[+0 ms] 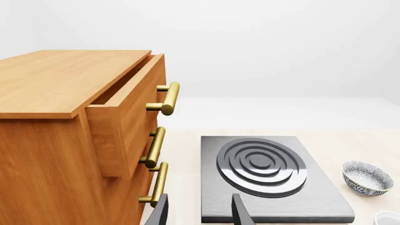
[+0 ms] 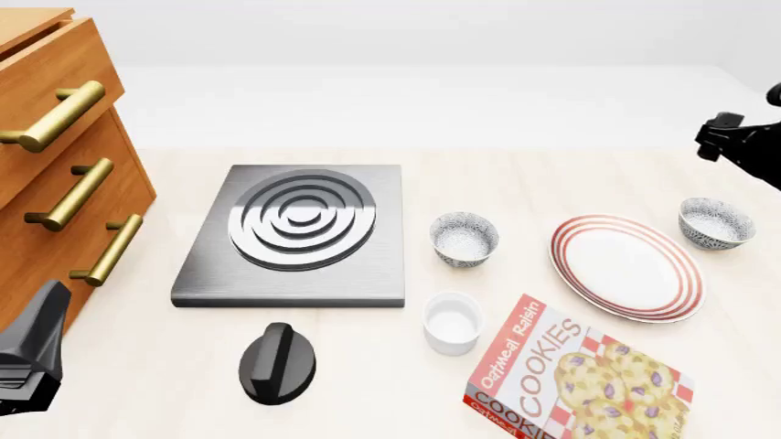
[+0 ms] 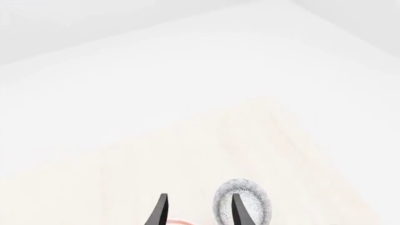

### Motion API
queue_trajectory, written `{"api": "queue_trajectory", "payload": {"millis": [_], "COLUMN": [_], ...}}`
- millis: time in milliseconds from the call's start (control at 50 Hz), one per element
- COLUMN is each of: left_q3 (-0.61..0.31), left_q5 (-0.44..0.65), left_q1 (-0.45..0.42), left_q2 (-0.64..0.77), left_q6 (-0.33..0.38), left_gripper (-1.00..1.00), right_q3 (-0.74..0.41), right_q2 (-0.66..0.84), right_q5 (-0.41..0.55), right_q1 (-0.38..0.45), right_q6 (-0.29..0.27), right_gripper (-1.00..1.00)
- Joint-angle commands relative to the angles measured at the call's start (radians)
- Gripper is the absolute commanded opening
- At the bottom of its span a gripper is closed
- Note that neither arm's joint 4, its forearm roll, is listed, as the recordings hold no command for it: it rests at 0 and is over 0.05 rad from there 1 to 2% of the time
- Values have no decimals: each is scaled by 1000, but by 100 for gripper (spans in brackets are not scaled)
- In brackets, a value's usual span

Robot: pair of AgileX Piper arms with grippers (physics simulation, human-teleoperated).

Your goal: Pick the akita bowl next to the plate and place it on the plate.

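R gripper (image 3: 197, 211) jaws open, empty. Akita bowl (image 3: 244, 201) sits by one jaw tip. Go down, get rim between jaws, squeeze gently.

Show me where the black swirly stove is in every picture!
Left wrist: stove lies just ahead of the left gripper, beside the wooden drawers.
Front: stove sits between the drawers and a speckled bowl.
Right wrist: not in it.
Shared landmark: that speckled bowl, beside the stove in both.
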Motion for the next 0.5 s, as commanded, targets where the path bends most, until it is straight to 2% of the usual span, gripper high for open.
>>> {"api": "queue_trajectory", "payload": {"millis": [20, 500], "left_q3": [0, 0], "left_q5": [0, 0], "left_q1": [0, 0], "left_q2": [0, 0], "left_q6": [0, 0], "left_gripper": [100, 100], "right_q3": [-25, -93], "right_q2": [39, 120], "right_q5": [3, 21], "right_q1": [-19, -58], "right_q6": [11, 31], "right_gripper": [100, 100]}}
